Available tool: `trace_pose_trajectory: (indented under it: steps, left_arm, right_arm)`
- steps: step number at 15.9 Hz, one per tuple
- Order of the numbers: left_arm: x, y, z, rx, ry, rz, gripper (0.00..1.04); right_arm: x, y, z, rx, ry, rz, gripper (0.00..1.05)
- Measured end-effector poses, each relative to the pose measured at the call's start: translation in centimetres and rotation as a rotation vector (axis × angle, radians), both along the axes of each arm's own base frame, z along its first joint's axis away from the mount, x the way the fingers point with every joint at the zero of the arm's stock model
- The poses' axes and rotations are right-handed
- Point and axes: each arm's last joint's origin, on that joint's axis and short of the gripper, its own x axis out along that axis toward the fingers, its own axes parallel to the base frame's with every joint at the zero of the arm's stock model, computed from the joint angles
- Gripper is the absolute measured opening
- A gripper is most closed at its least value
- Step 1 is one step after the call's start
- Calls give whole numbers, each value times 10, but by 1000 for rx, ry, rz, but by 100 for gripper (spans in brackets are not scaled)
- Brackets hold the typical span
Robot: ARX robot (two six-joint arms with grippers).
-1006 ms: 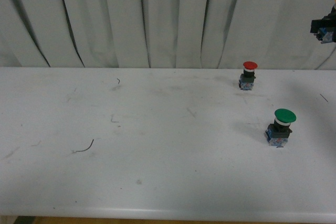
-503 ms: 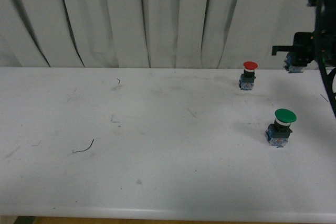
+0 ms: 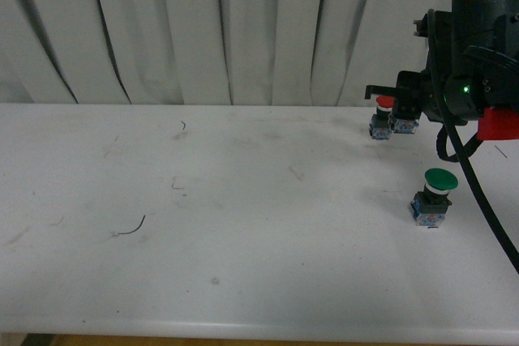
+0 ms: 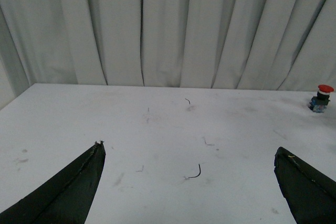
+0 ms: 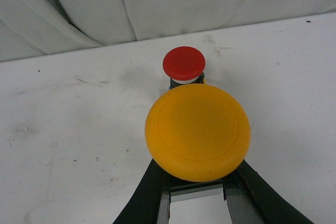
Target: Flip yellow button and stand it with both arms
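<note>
The yellow button (image 5: 198, 132) fills the right wrist view, its round yellow cap facing the camera. My right gripper (image 5: 197, 190) is shut on the block base under the cap. In the front view the black right arm (image 3: 478, 54) reaches in at the upper right. Its gripper (image 3: 403, 115) holds the button's blue-grey base (image 3: 405, 126) well above the table, right beside the red-capped button (image 3: 381, 104). My left gripper (image 4: 190, 149) shows only in the left wrist view. It is open, its black fingers (image 4: 79, 187) wide apart over bare table with nothing between them.
The red-capped button (image 5: 184, 63) stands upright near the table's back edge, also seen far off as a small red-capped button (image 4: 321, 97). A larger green-capped button (image 3: 438, 192) stands closer, at the right. White curtains (image 3: 243, 30) hang behind the table. A red block (image 3: 499, 123) sits on the right arm.
The right arm has come down and leftward from the upper right corner with the button, and now holds it right beside the red-capped button. The red and green buttons have not moved.
</note>
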Motion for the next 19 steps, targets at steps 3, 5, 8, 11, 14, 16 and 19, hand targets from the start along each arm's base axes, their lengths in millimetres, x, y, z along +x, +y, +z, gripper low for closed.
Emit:
trace_pose_trajectory:
  steps: [3,5,8,11,14,16,19]
  left_arm:
    - [0,0,0,0,0,0,98]
    - [0,0,0,0,0,0,98]
    - [0,0,0,0,0,0,98]
    - [0,0,0,0,0,0,98]
    - [0,0,0,0,0,0,98]
    - [0,0,0,0,0,0,98]
    - [0,0,0,0,0,0,98]
  right_arm:
    - [3,-7,-15,-4,34,-35,24]
    - [4,-13,-20,-6,44,-48,24]
    - [5,-18,-23,-7,57,-57,24]
    - [6,-17,-31,-6,92,-36,24]
    - [9,-16,-30,-5,105,-19,24]
    - [11,-16,-30,-1,109,-11,24]
    - [12,-12,-40,2,143,7,24]
